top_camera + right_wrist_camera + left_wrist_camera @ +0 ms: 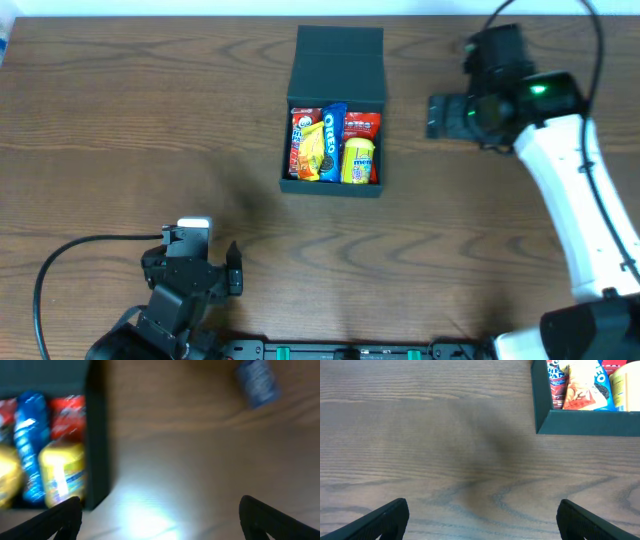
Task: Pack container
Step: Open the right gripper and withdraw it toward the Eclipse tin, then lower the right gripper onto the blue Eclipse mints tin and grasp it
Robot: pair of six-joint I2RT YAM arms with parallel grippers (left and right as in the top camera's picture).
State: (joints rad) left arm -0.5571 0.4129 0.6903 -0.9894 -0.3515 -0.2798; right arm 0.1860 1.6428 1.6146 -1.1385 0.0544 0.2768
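1. Plainly, the loading looks mostly done. The container (332, 189) sits at the far middle of the table (120, 130), and its lid (338, 62) is folded back flat away from you.
2. Inside, four snack packets lie side by side and fill the floor:
   - an orange-red packet (303, 140) against the left wall;
   - a blue Oreo packet (328, 140) next to it;
   - a yellow packet (359, 160) at the near right;
   - a red packet (362, 124) behind the yellow one.
3. What's left, as I judge it, is closing the lid. I see no room for another packet lying flat.
4. One doubt: the right wrist view shows a blue thing (256, 381) on the wood, well apart from the box. It is too blurred to name, so check whether it belongs inside.
5. Your left gripper (482, 512) hovers over bare wood near the front-left corner of the box. Its fingers are spread wide and hold nothing.
6. Your right gripper (160, 512) is to the right of the box (this view is smeared). Its fingers also stand apart, with nothing between them.
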